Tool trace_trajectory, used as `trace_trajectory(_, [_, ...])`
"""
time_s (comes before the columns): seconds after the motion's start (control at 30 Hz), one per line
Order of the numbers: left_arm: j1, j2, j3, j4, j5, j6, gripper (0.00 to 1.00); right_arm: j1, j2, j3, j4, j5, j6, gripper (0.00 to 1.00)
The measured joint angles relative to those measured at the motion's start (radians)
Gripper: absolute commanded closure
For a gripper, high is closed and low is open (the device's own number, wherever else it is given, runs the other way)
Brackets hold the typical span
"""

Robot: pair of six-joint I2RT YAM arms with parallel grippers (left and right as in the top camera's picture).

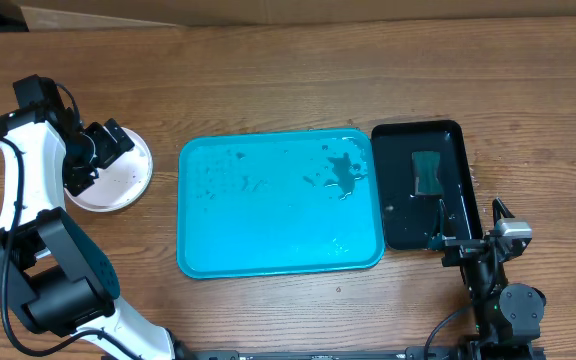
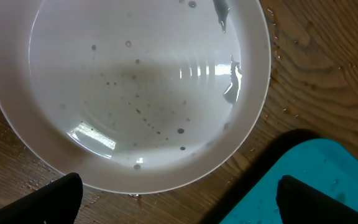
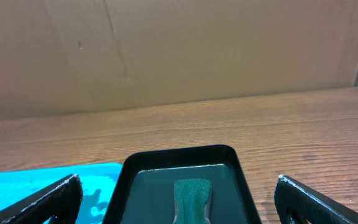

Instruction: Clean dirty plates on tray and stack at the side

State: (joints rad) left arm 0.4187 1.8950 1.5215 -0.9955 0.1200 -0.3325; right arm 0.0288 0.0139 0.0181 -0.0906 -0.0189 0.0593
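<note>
Overhead: I'm holding the left pincer point(image 1: 96, 152) released over a white plate point(image 1: 120, 190) on the desk point(image 1: 288, 80).
The right pincer point(image 1: 468, 225) is hanging released at the black tray point(image 1: 413, 222), beside the turquoise tray point(image 1: 268, 245).

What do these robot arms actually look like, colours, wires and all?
The left arm has white shells between bulky black joints, with thin black cables looping beside it. The right arm is mostly black, with a small silver-grey block near its wrist. Each ends in two flat black fingers, wedge-shaped in the wrist views. No markings are readable.
</note>
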Motion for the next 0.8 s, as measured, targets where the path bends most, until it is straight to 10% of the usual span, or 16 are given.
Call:
trace_trajectory(0.3, [-0.035,-0.001,0.0,0.0,-0.004,0.0,0.0,0.0,0.0,0.0,0.001,0.0,0.0,0.0])
trace_trajectory(0.8, [-0.589,-0.382,-0.008,0.001,0.007,0.0,0.0,0.0,0.0,0.0,0.001,0.0,0.0,0.0])
